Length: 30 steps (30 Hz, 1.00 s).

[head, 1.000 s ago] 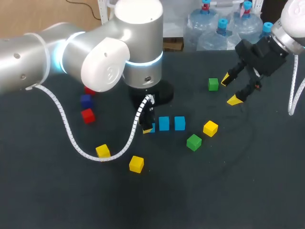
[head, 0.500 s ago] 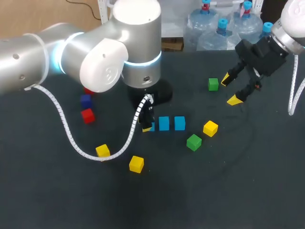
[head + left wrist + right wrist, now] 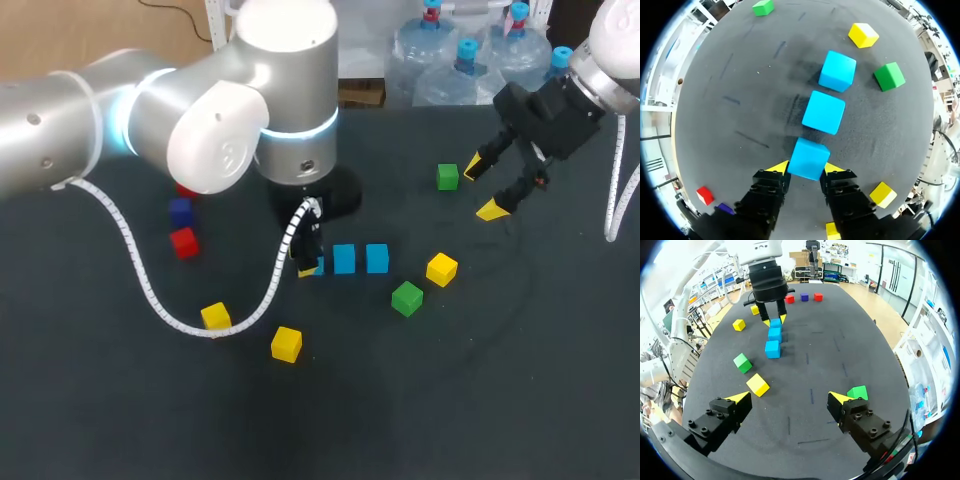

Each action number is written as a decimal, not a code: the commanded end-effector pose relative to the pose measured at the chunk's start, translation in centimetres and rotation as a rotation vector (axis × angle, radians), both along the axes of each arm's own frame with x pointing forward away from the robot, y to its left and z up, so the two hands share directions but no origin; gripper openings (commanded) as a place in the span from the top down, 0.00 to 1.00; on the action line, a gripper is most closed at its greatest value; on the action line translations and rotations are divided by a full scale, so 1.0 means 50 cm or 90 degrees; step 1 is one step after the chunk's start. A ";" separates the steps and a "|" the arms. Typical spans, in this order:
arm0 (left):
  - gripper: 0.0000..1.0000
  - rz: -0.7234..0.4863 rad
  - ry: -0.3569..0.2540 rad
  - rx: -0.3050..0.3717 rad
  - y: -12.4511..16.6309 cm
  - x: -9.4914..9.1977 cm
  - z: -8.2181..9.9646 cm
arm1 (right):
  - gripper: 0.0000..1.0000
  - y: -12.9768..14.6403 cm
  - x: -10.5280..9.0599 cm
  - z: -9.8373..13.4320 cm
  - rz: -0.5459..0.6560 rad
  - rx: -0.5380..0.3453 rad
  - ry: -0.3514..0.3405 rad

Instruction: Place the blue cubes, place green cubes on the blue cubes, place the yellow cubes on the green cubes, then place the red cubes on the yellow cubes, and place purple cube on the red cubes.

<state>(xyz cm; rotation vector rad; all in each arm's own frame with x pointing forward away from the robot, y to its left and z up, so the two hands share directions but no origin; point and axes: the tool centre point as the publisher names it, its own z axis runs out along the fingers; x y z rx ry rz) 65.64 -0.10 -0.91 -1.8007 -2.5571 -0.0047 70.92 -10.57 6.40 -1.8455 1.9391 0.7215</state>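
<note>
Three light-blue cubes lie in one row. My left gripper (image 3: 308, 262) (image 3: 807, 167) is shut on the end cube (image 3: 809, 158) (image 3: 317, 266), with a yellow tip against each side. The other two blue cubes (image 3: 824, 112) (image 3: 838, 71) lie just to the right of it. A green cube (image 3: 407, 298) and a yellow cube (image 3: 441, 269) sit right of the row. My right gripper (image 3: 490, 188) (image 3: 790, 397) hangs open and empty at the back right, with a second green cube (image 3: 448, 177) (image 3: 858, 392) beside one finger.
Two yellow cubes (image 3: 286, 343) (image 3: 215, 316) lie near the front left. A red cube (image 3: 184, 242), a purple cube (image 3: 180, 211) and another red cube (image 3: 187, 190) sit at the left, partly behind my left arm. Its white cable (image 3: 150, 285) loops over the table.
</note>
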 end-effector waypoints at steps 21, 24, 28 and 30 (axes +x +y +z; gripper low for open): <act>0.00 0.041 -0.044 -0.013 0.042 0.001 0.037 | 0.00 0.000 0.000 -0.001 0.000 0.001 0.000; 0.00 0.054 -0.053 -0.011 0.058 -0.010 0.052 | 0.00 0.000 0.000 -0.001 0.000 0.001 0.000; 0.53 0.042 -0.068 -0.015 0.062 -0.034 0.067 | 0.00 0.000 0.000 -0.001 0.000 0.001 0.000; 1.00 0.014 -0.065 -0.012 0.055 -0.047 0.069 | 0.00 0.000 0.000 -0.001 0.000 0.001 0.000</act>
